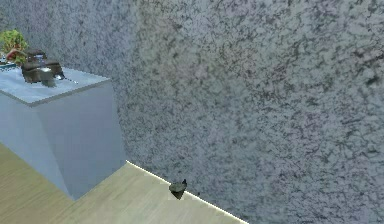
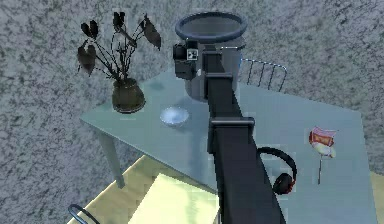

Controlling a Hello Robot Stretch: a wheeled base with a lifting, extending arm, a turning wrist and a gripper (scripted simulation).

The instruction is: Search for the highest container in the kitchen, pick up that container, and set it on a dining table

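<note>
One tall grey container (image 2: 222, 42), one bowl (image 2: 175, 117), one plant (image 2: 128, 97) on table (image 2: 290, 120).

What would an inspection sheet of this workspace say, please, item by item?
Surface: pale blue table over a wooden floor.
Job's things: tall grey bin standing at the table's far side.
Clutter: potted plant, bowl, wire rack, headphones, small red-and-white item.
Gripper: jaws seen against the bin; cannot tell whether it holds anything.
Cables: nothing seen.
Surroundings: speckled wall; counter bearing a plant and dark pots; small dark thing on the floor by the wall.
</note>
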